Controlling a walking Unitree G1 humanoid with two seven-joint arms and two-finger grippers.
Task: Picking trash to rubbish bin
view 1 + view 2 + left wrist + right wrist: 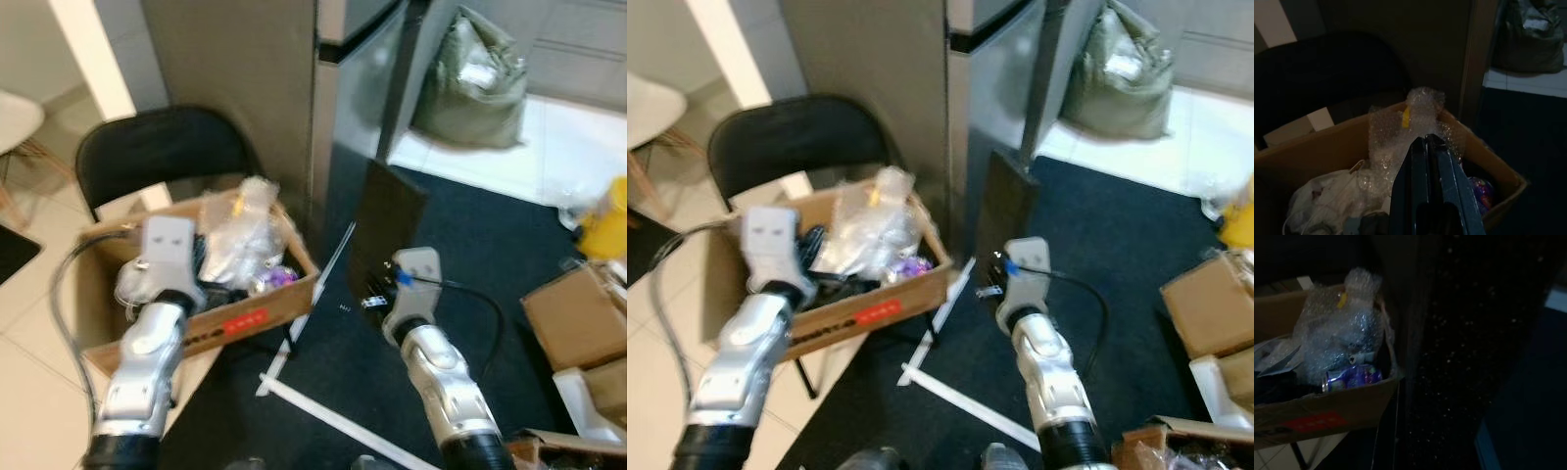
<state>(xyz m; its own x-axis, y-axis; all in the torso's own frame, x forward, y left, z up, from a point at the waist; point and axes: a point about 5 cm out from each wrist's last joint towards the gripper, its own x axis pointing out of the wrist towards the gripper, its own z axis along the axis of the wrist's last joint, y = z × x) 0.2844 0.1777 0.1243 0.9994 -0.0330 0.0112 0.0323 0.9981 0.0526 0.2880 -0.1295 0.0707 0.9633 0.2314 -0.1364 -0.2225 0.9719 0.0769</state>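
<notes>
A cardboard box (257, 318) of trash is resting on a black chair (162, 147), bubble wrap (1400, 134) heaped inside. The left gripper (1427, 147), fingers pressed together and empty, is hovering over it. The right gripper's state cannot be told.

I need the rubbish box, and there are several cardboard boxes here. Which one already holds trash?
The open cardboard box on the black chair, under the left gripper; bubble wrap fills it. The boxes at right look closed, except the open one at the bottom.

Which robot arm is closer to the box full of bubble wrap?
Probably the left: the left gripper, shut, hangs right over the cardboard box by the bubble wrap. The right arm is off over the dark carpet.
</notes>
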